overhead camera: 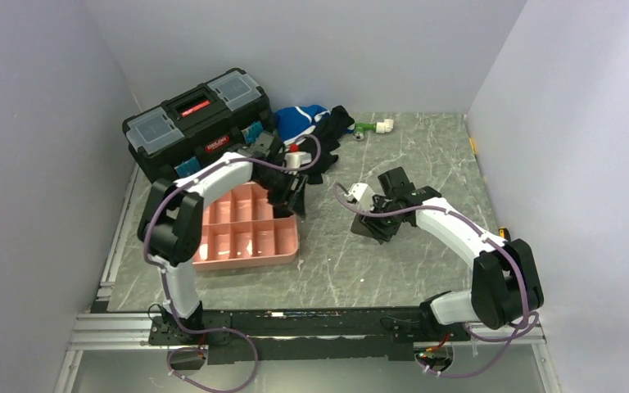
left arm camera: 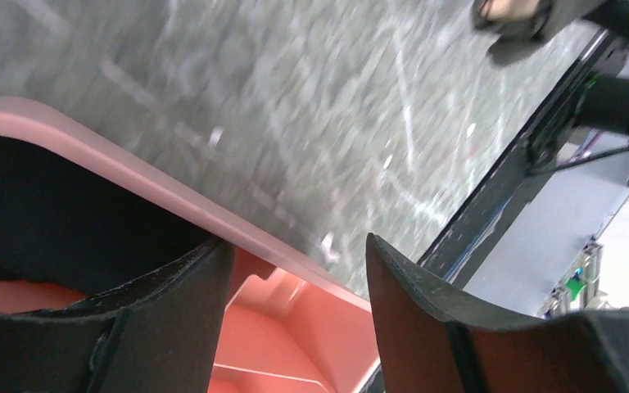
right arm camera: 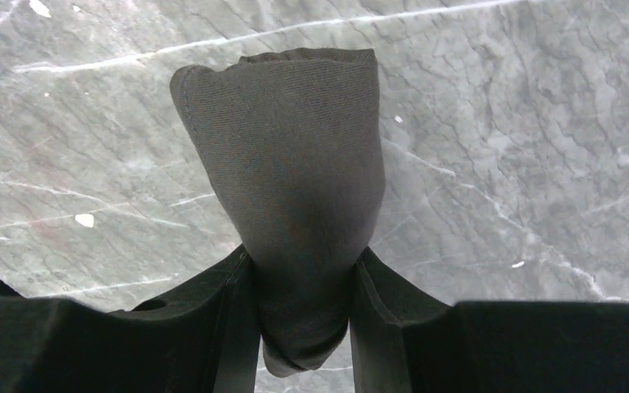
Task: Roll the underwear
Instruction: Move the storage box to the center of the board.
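The right fingers (right arm camera: 221, 319) are pinching the underwear (right arm camera: 295, 164) (soft, light, limp knit, likely sagging) over the tabletop (right arm camera: 540, 123), right of the pink tray (overhead camera: 246, 262); the left fingers (left arm camera: 180, 319) are standing apart, empty, at that tray's corner; gripping a bunched fold is looking safest.

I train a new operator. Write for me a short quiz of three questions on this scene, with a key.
1. True or false: the right gripper is shut on the underwear.
2. Fill in: the black toolbox stands at the table's far ___ corner, seen from above.
3. The open left gripper hangs over the rim of: A) the black toolbox B) the pink tray C) the underwear.
Key: 1 true; 2 left; 3 B.
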